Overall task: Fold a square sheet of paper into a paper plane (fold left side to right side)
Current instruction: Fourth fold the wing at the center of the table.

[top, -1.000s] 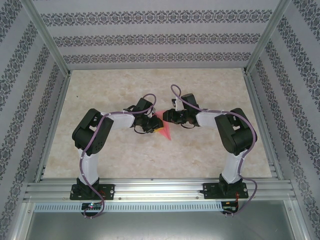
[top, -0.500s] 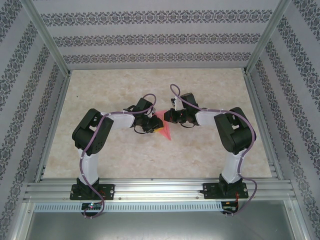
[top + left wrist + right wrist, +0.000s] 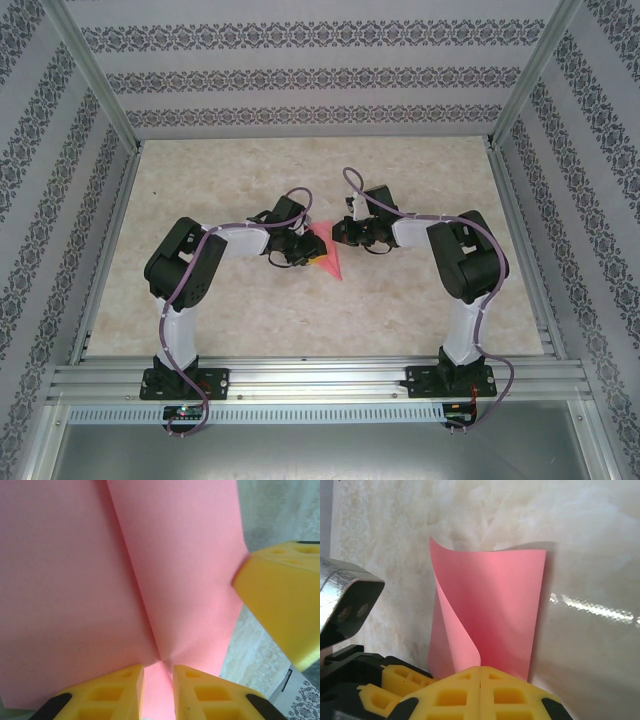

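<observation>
The pink square sheet of paper (image 3: pixel 331 263) lies mid-table between both grippers, tapering to a point toward the near side. In the left wrist view the sheet (image 3: pixel 75 580) has a crease running down to my left gripper (image 3: pixel 158 672). That gripper's yellow fingers stand a narrow gap apart, with their tips down on the paper. In the right wrist view one side of the sheet (image 3: pixel 505 610) curls up and over. My right gripper (image 3: pixel 480 672) is shut on the end of that curl. From above, the left gripper (image 3: pixel 308 250) and right gripper (image 3: pixel 333 233) nearly meet.
The beige marbled table (image 3: pixel 420 310) is walled by patterned panels and metal rails (image 3: pixel 520 250). The right gripper's yellow finger (image 3: pixel 285 605) sits close by the sheet's right edge. The left gripper's fingers (image 3: pixel 395 680) lie just left of the right gripper.
The right gripper's jaws have closed on the lifted side of the sheet, and its arm has shifted slightly. The left arm has stayed still.
</observation>
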{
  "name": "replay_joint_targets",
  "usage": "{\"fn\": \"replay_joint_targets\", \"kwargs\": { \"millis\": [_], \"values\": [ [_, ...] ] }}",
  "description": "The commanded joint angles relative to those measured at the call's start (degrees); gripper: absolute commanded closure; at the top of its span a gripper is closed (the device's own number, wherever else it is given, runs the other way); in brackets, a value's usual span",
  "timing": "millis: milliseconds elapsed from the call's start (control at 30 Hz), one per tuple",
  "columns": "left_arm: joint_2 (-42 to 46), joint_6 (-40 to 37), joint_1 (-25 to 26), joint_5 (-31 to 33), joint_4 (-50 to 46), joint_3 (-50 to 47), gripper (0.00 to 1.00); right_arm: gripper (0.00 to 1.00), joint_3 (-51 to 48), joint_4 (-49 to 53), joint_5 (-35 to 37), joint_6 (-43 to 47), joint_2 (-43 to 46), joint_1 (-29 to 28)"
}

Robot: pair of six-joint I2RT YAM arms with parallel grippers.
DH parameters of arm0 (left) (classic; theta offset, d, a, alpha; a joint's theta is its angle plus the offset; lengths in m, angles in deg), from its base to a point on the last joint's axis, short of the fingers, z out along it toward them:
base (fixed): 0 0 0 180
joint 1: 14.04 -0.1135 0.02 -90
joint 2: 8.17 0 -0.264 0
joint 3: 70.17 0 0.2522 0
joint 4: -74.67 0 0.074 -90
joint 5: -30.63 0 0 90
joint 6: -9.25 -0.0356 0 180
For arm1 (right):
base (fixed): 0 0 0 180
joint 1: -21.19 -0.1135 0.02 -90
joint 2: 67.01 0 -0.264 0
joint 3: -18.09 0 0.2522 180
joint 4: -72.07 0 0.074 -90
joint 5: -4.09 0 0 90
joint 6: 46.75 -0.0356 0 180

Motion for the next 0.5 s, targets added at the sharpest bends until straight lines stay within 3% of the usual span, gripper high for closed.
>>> {"fn": "replay_joint_targets", "kwargs": {
  "millis": [0,467],
  "values": [
    [-0.78,0.04,0.8,1.45,-0.77,0.27,0.76,0.98,1.31,0.45,0.49,1.35,-1.13,0.69],
    [-0.79,-0.23,0.8,1.61,-1.39,0.69,0.76,0.97,1.58,0.87,0.94,1.34,-2.67,1.3]
  ]
}}
